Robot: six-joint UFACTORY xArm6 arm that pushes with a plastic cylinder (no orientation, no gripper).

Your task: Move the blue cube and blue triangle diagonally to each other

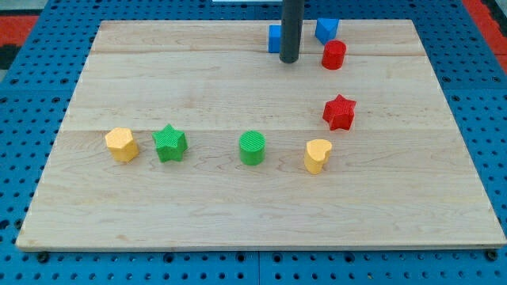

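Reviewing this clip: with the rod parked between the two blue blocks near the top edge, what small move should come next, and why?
Probably a short push on the blue cube toward the view's bottom. My tip sits just right of the blue cube, partly hiding it, and the blue triangle lies further right at nearly the same height, with the red cylinder right below it. Lowering the cube would offset them diagonally.
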